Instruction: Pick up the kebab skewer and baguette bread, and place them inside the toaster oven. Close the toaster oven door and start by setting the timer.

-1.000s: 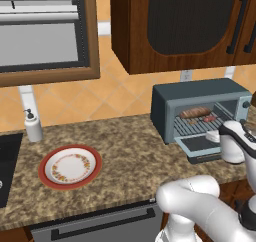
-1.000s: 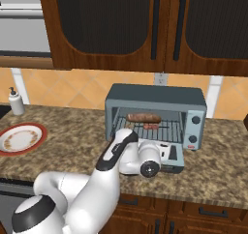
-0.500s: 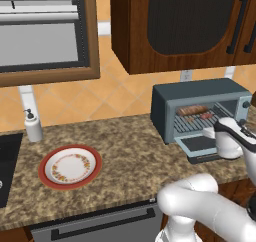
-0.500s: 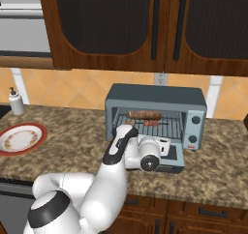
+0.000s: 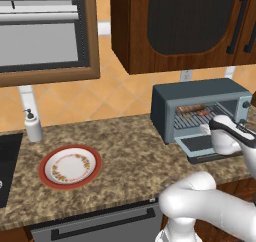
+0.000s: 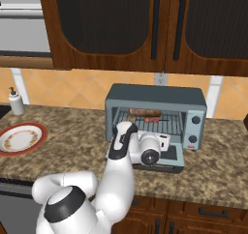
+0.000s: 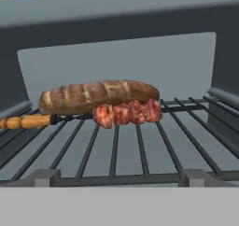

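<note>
Two foods lie on the wire rack inside the blue-grey toaster oven, ahead of the gripper: golden-brown baguette bread behind the red-brown kebab skewer, seemingly touching. Jaws apart, empty.

Granite counter carries toaster oven, plate, soap dispenser.

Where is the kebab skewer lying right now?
In the hand view, the kebab skewer lies on the wire rack inside the toaster oven, just in front of the baguette bread.
</note>
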Controlling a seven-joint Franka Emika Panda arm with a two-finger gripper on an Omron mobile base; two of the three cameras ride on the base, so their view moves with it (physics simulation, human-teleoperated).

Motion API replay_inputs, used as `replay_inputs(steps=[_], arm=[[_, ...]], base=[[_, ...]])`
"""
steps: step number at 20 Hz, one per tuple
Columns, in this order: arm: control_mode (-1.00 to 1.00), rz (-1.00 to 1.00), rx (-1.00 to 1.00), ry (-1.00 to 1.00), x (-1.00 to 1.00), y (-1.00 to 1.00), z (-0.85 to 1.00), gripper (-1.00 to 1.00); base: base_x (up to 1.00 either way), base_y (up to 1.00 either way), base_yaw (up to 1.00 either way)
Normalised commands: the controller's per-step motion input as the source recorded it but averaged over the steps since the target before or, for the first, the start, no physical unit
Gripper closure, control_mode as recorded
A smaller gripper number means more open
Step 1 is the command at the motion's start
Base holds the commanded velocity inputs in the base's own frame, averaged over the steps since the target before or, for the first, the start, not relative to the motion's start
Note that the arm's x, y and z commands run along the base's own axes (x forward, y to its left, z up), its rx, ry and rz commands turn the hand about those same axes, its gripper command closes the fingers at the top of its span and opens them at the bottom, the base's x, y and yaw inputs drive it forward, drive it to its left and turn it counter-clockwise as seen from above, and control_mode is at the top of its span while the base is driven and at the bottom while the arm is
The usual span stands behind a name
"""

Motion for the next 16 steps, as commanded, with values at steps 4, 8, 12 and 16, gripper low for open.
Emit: replay_inputs(steps=[4, 8, 12, 16], arm=[[-1.0, 0.0, 0.0, 0.0, 0.23, 0.0, 0.0, -1.0], [-1.0, 0.0, 0.0, 0.0, 0.24, 0.01, 0.0, -1.0], [-1.0, 0.0, 0.0, 0.0, 0.1, 0.0, 0.0, -1.0], [-1.0, 0.0, 0.0, 0.0, 0.0, 0.0, 0.0, -1.0]], base=[[0.0, 0.0, 0.0], [0.0, 0.0, 0.0], [0.0, 0.0, 0.0], [0.0, 0.0, 0.0]])
